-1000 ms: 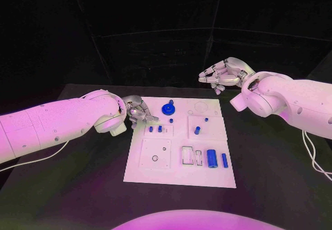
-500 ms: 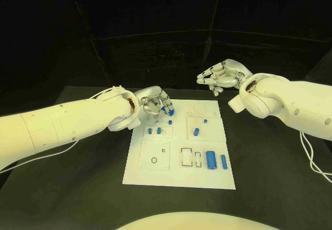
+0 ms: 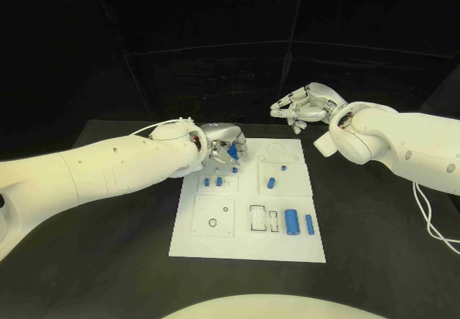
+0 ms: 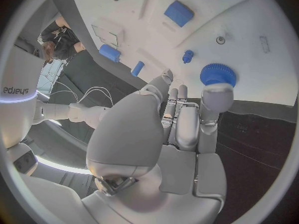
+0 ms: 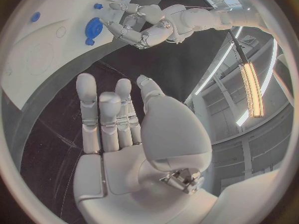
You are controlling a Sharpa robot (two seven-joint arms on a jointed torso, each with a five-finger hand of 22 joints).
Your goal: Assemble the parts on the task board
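The white task board [image 3: 247,249] lies in the middle of the black table. A blue gear [image 3: 233,152] [image 4: 218,74] [image 5: 94,28] stands near its far left corner. My left hand [image 3: 223,145] [image 4: 177,119] [image 5: 134,27] hovers right at the gear with its fingers curled, and one fingertip [image 4: 218,92] meets the gear's rim. Nothing is gripped. My right hand [image 3: 304,104] [image 5: 121,119] is raised beyond the board's far edge, fingers apart and holding nothing.
Small blue pegs [image 3: 219,180] stand left of the board's middle, and two more [image 3: 273,183] stand to their right. A thick blue cylinder [image 3: 291,219] and a slim one [image 3: 310,224] lie near the right edge, beside rectangular slots [image 3: 260,216].
My left hand has moved right and farther out over the board, from beside its left edge to the blue gear. The right hand has barely shifted.
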